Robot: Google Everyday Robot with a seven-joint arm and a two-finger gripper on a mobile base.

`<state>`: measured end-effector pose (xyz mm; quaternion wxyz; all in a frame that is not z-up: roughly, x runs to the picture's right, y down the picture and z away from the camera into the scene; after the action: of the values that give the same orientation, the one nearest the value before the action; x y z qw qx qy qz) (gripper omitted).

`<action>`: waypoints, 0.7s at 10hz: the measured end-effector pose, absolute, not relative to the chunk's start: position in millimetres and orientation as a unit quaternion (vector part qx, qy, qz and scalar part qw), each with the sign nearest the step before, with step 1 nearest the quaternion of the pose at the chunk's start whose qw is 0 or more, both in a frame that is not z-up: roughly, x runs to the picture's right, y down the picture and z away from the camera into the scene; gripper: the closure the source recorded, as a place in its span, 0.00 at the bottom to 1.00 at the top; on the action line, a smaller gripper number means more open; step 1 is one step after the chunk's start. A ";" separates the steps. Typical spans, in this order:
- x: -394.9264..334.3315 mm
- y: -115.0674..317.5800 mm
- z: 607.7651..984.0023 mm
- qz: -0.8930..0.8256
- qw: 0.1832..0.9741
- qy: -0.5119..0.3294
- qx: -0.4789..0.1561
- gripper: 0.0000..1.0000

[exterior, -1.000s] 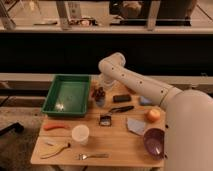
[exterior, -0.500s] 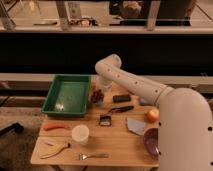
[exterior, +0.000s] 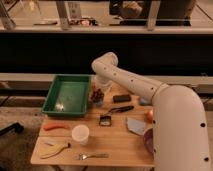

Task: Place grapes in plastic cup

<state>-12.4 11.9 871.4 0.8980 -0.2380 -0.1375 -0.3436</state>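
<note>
Wooden table (exterior: 117,142), contents:
- Grapes (exterior: 96,95): dark red bunch at the green tray's (exterior: 65,95) right edge, directly under the gripper.
- Gripper (exterior: 99,90): lowered at the bunch; whether it is clamped or apart cannot be told.
- White plastic cup (exterior: 80,134): front left, well apart from the grapes.
- Carrot (exterior: 54,126), fork (exterior: 92,156), orange (exterior: 149,115), purple bowl (exterior: 148,141).

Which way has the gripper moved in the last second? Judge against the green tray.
Yes, slightly left: the gripper, at the grapes, is closer to the green tray's right rim.
</note>
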 end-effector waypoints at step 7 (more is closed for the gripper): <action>1.5 10.8 872.5 -0.353 0.892 -0.116 -0.258 0.97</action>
<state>1.5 10.8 872.5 0.8918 -0.2579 -0.1164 -0.3529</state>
